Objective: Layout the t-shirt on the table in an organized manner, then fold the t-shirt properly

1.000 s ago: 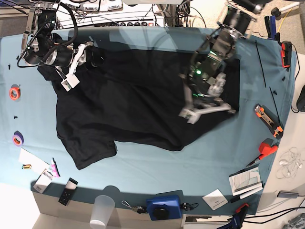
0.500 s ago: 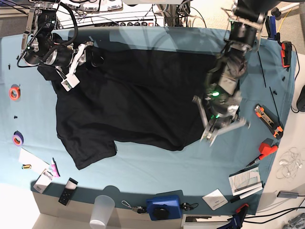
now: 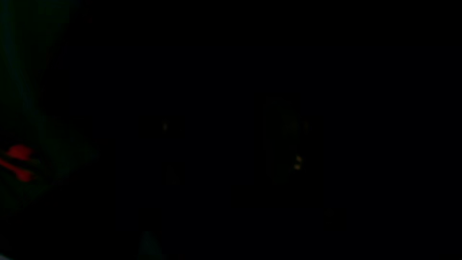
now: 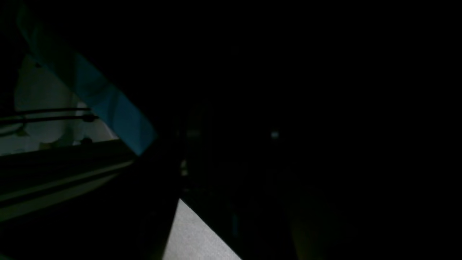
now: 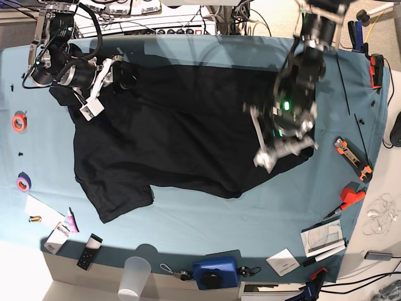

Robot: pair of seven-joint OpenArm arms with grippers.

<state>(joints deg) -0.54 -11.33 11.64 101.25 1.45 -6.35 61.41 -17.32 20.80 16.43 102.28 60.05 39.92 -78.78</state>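
The base view is bright, evenly lit from above and sharp. Both wrist views are almost black and underexposed; in the right one, lit patches show only toward nine and six o'clock, blurred.

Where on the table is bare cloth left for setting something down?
Bare: the teal strip between the t-shirt hem and the blue case, and left of the sleeve by the orange tape roll. Crowded: right edge around the red tool.

Robotics lab; power strips [image 5: 182, 30], cables behind teal table [image 5: 207, 219]; scattered tools [image 5: 352, 157]
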